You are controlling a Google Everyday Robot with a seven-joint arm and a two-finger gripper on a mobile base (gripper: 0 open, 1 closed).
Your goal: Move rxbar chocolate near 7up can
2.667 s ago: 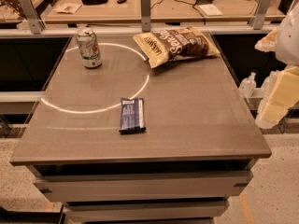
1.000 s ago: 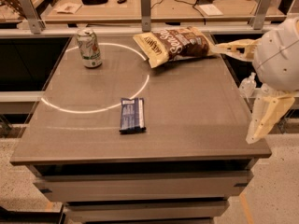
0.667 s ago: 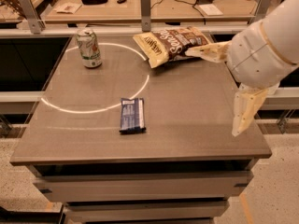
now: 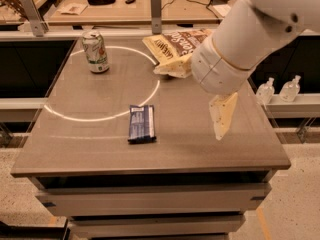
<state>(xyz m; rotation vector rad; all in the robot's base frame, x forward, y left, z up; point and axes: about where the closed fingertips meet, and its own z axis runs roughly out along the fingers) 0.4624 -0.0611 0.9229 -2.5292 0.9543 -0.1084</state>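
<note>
Flat dark-blue-wrapped rxbar chocolate lies mid-front on the grey-brown desk, well apart from the upright silver-green 7up can at back left. Cream hand hovers right of the bar, fingers spread, holding nothing.

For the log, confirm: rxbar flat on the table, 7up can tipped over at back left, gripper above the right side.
One error: the camera view shows the 7up can standing upright at back left, not tipped over. The rxbar chocolate does lie flat on the table, with the gripper above the right side.
</note>
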